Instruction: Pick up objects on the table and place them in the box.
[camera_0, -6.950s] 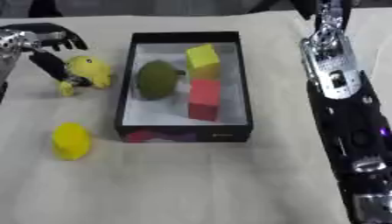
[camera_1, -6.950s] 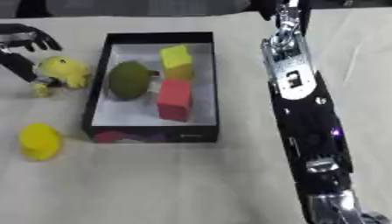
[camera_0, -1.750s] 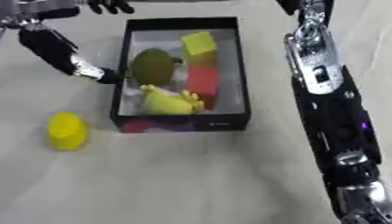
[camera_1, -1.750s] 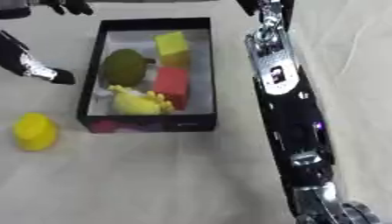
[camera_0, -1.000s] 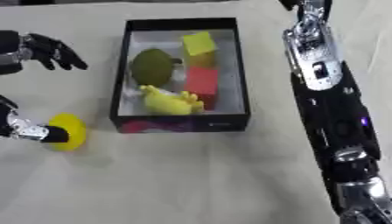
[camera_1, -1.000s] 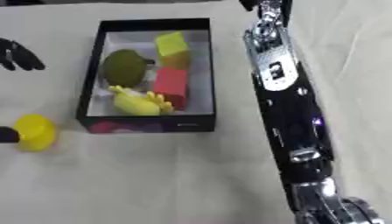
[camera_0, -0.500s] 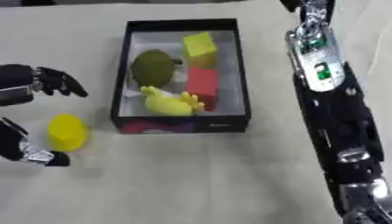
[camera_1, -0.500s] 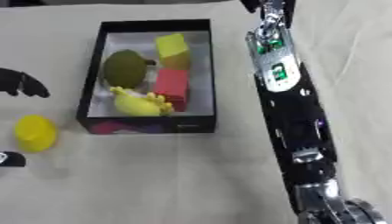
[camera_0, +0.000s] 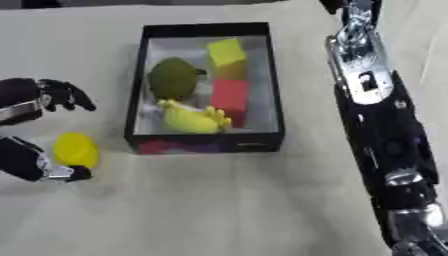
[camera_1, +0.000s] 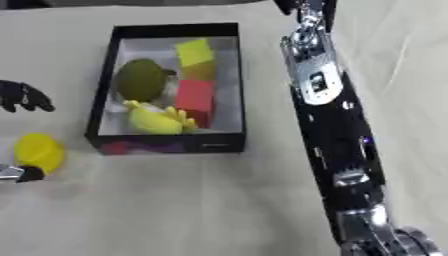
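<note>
The left robot hand (camera_0: 35, 130) brackets the yellow piece (camera_0: 75, 149), fingers spread, not yet grasping. Close evenly around it, then lift clear of the box (camera_0: 272, 90) wall. The right robot hand's state can't be told.

Pale beige table (camera_0: 219, 200) across the whole scene, matte and faintly wrinkled. On the far right, a thin light line (camera_1: 401, 52) curving over the surface, crease or cord impossible to tell. Along the far left edge, a dark strip (camera_0: 35, 3).

Robot test bench, likely a lab. Plain beige cloth-covered table (camera_0: 219, 200); black box (camera_0: 271, 85) of toy objects at centre.
</note>
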